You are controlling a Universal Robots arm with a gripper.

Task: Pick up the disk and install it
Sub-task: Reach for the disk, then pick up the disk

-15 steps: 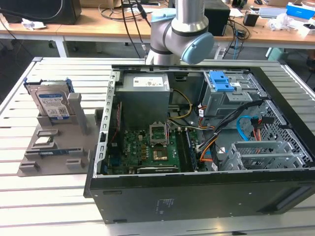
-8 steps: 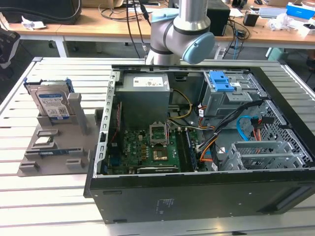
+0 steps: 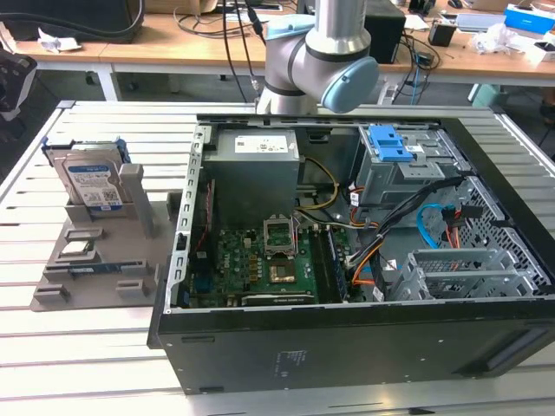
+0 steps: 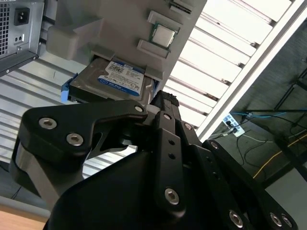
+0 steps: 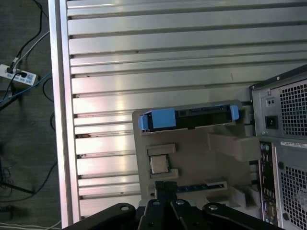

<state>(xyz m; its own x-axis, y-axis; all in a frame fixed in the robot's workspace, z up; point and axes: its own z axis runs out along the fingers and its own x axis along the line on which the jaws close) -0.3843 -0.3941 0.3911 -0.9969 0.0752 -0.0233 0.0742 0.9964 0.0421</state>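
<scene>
The disk (image 3: 91,182) is a silver hard drive with a white-and-blue label in a blue frame. It stands on edge in a slot of the grey holder (image 3: 95,260) at the exterior view's left. In both wrist views the disk (image 4: 115,79) (image 5: 187,119) sits untouched in that holder. My gripper (image 5: 165,187) (image 4: 160,98) hangs well clear of it. Its black fingers are shut together and hold nothing. The arm (image 3: 321,61) rises behind the computer case.
An open computer case (image 3: 347,347) lies on the slatted metal table (image 3: 104,364), with a motherboard (image 3: 260,260), cables and a drive bay with a blue latch (image 3: 390,143). The holder also carries a processor chip (image 5: 158,164) and a memory stick (image 5: 206,186). Desks stand behind.
</scene>
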